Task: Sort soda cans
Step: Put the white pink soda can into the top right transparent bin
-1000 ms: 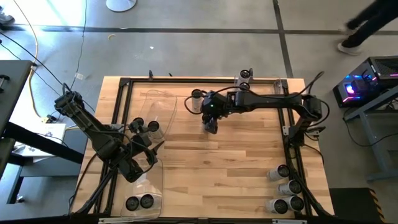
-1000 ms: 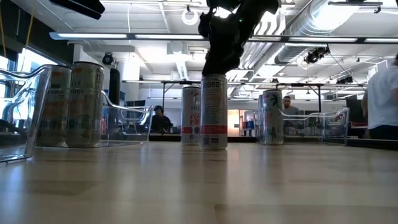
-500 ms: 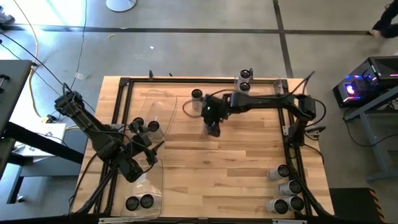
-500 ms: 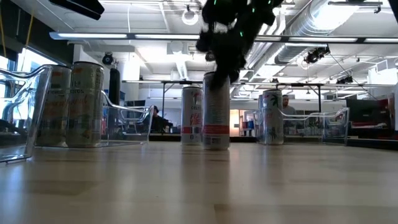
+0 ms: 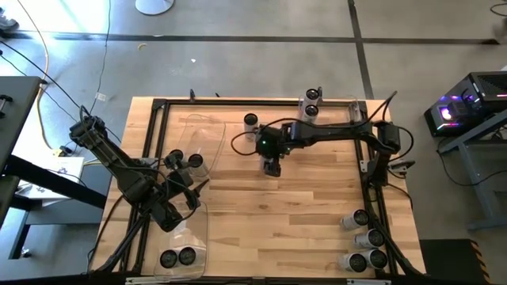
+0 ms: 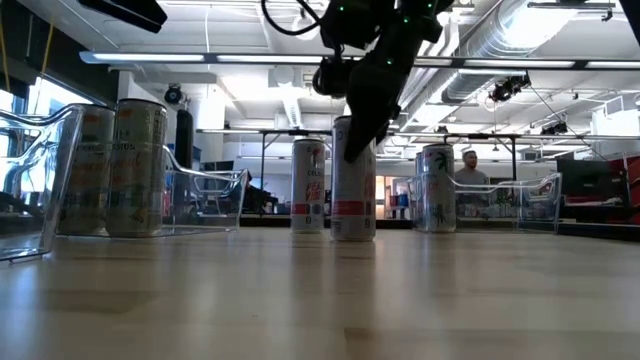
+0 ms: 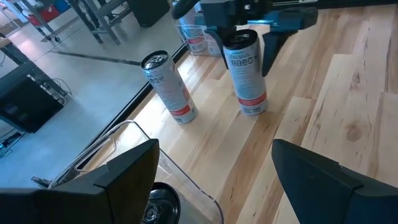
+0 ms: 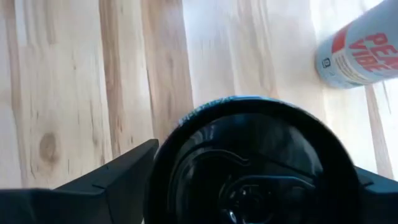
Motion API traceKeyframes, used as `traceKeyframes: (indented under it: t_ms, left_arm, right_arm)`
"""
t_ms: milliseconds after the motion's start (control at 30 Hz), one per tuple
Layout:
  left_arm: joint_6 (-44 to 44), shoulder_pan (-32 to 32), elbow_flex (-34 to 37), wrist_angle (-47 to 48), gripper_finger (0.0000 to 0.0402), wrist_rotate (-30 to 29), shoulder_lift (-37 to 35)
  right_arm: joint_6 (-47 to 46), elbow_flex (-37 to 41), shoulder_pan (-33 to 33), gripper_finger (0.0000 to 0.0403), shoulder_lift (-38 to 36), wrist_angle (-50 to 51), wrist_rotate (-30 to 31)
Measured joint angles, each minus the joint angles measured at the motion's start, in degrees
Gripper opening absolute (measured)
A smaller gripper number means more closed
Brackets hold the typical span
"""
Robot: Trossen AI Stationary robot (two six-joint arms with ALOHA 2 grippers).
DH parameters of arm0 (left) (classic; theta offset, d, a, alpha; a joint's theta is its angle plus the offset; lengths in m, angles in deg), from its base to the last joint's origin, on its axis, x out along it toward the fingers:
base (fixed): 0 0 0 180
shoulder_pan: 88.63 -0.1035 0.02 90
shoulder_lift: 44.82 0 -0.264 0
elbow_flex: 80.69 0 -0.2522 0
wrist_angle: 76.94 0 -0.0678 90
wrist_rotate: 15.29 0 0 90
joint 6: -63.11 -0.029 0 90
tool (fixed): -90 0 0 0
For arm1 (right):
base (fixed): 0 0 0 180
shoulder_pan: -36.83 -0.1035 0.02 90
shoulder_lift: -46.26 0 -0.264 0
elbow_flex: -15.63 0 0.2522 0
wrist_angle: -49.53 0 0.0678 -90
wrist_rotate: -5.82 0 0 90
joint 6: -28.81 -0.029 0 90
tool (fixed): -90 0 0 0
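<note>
**Right gripper over an upright can near the table's far middle**

While the left gripper (image 5: 184, 192) waits with its fingers spread wide and empty over the clear bin (image 5: 200, 149) at the table's (image 5: 309, 222) left edge, the right gripper (image 5: 272, 165) hangs over a single soda can (image 6: 353, 178) standing upright on the bare wood toward the middle of the far edge. From the right wrist view the can's dark rimmed top (image 8: 255, 168) fills the space between the 2 fingers, and 1 finger (image 8: 102, 177) shows a sliver of wood between itself and the rim. The low view shows the fingers reaching down along the can's upper part; whether they touch it I cannot tell. The jaws stand wide, and no squeeze on the can is visible.

Just beside it, nearer the far edge, stands another upright can with red lettering (image 7: 168, 86), apart from the first. 2 more cans (image 5: 311, 100) stand together at the far edge, inside a second clear container whose wall is hard to make out.

Along the left edge, 2 cans (image 5: 185, 161) sit in the clear bin close to the left gripper, and 2 more (image 5: 177, 257) rest at the near left corner. At the near right corner, about 5 silvery cans (image 5: 364, 238) cluster by the frame rail.

A person (image 6: 466, 168) shows in the room beyond the table.
</note>
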Motion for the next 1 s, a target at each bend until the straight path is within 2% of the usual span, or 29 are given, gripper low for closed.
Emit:
traceKeyframes:
  t_ms: [200,400,500,667,767,867,1000]
  left_arm:
    - [0.1,0.0,0.0,0.1,0.0304,0.0,0.0]
    - [0.1,0.0,0.0,0.1,0.0304,0.0,0.0]
    - [0.1,0.0,0.0,0.1,0.0304,0.0,0.0]
    - [0.2,0.0,0.0,0.1,0.0304,0.1,0.0]
    - [0.2,0.0,0.0,0.1,0.0304,0.2,0.0]
    - [0.2,0.0,0.0,0.0,0.0304,0.2,0.0]
    - [0.2,0.0,0.0,-0.1,0.0304,0.2,0.0]
  right_arm:
    - [-0.1,-0.1,-1.5,0.0305,0.0,-0.5,2.7]
    - [-4.5,-0.8,-2.0,0.024,-1.8,1.2,4.2]
    - [-8.3,-4.4,-1.9,0.0238,-4.8,6.1,7.9]
    - [-12.3,-13.8,0.5,0.0238,-10.6,16.9,17.7]
    - [-15.5,-20.2,4.6,0.0238,-13.9,24.6,22.3]
    - [-19.7,-24.8,12.2,0.0238,-16.2,33.5,26.8]
    - [-22.2,-25.2,24.0,0.0238,-18.5,40.1,28.3]
